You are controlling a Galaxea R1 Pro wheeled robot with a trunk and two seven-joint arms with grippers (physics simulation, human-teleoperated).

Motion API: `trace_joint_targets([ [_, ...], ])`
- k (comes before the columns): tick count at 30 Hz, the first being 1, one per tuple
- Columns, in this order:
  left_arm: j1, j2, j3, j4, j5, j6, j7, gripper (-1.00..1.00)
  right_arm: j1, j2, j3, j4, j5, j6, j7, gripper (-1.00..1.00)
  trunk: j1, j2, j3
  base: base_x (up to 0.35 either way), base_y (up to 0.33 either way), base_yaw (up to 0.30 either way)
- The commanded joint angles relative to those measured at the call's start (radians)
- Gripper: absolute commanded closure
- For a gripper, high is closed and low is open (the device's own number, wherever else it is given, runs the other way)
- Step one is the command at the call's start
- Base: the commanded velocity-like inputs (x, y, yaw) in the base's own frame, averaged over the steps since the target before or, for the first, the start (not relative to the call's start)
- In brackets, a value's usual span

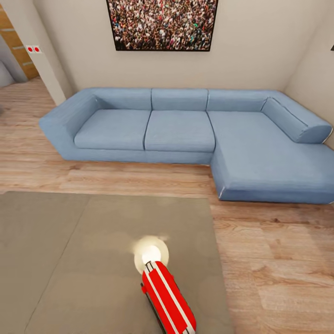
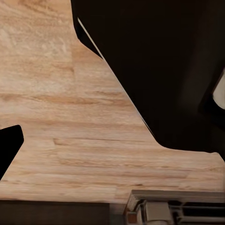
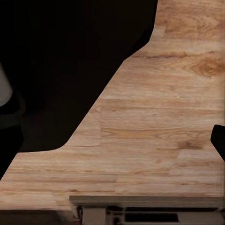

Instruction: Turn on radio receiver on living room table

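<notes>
The radio receiver [image 1: 168, 299], a red oblong case with white stripes, lies on the grey table [image 1: 83, 260] near its right front part, running out of the head view's lower edge. A bright lamp reflection [image 1: 151, 254] glows on the tabletop just behind it. In the left wrist view a single black fingertip [image 2: 9, 145] juts in over the wood floor. The right wrist view likewise has one black fingertip [image 3: 219, 140] at the frame's edge above the planks. Neither view lets me judge the gap between fingers.
A blue L-shaped sofa [image 1: 185, 130] stands behind the table under a crowd photo [image 1: 162, 23]. Light wood floor [image 1: 278, 260] lies between table and sofa and to the right. Large dark shapes [image 2: 154, 61] and pale furniture edges [image 3: 145, 208] border both wrist views.
</notes>
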Motion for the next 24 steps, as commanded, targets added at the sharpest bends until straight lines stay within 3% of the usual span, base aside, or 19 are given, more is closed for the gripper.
trace_joint_targets([
  [1, 0.000, 0.000, 0.000, 0.000, 0.000, 0.000, 0.000, -1.00, 0.000, 0.000, 0.000, 0.000, 0.000, 0.000, 0.000, -1.00, 0.000, 0.000, 0.000, 0.000, 0.000, 0.043],
  [24, 0.000, 0.000, 0.001, 0.000, 0.000, 0.000, -0.001, -1.00, 0.000, -0.002, -0.001, 0.000, -0.006, -0.028, 0.000, -1.00, 0.000, 0.000, -0.026, 0.000, 0.000, -0.017],
])
